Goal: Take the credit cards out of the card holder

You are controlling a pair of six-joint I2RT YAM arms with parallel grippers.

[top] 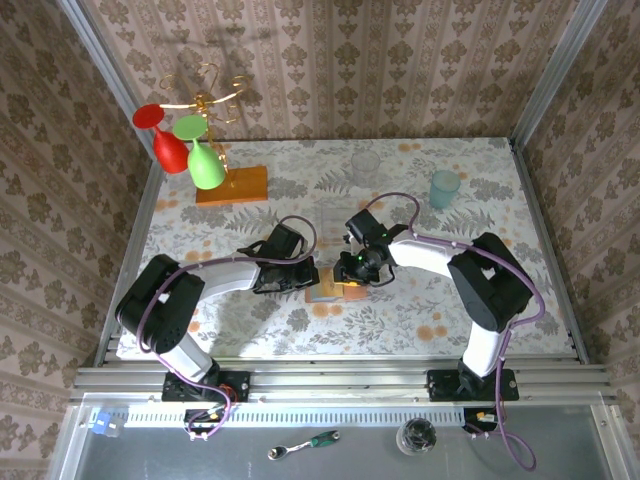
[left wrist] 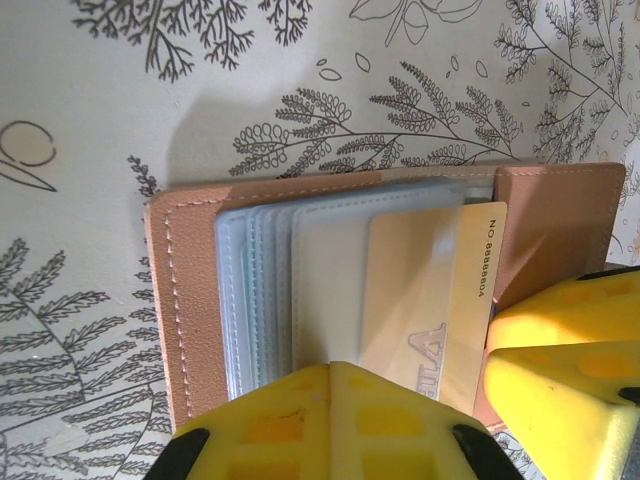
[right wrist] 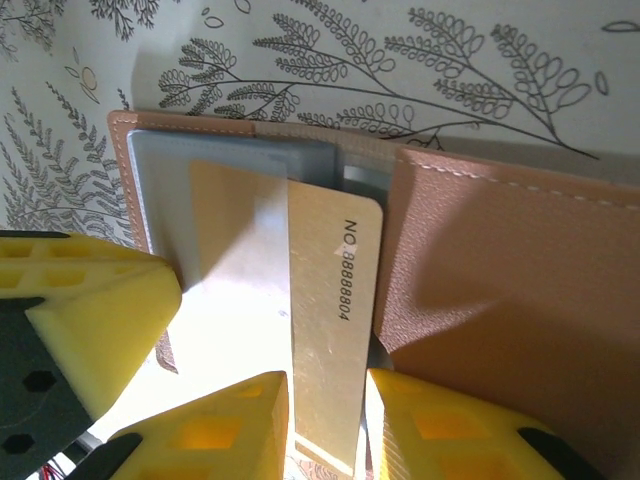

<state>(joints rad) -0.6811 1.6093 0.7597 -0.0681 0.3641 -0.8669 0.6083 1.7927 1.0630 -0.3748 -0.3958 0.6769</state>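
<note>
card holder point(right wrist: 500, 270): grained matt leather, stitched; credit card point(right wrist: 330, 340): glossy gold plastic; sleeves point(left wrist: 255, 300): smooth translucent plastic

You have one card holder point(left wrist: 185, 300) on the table, with one gold card point(left wrist: 440, 290) showing in it. Two grippers are counted: left gripper point(left wrist: 332, 400) and right gripper point(right wrist: 328, 410). At eleven o'clock you have one red goblet point(top: 170, 150), one green goblet point(top: 206, 165) and one wooden slab point(top: 245, 182). At one o'clock there is one teal cup point(top: 444, 187), and at six, one ratchet point(top: 303, 445).

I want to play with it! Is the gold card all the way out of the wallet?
No, the gold card is partly tucked under a pocket of the card holder.
</note>
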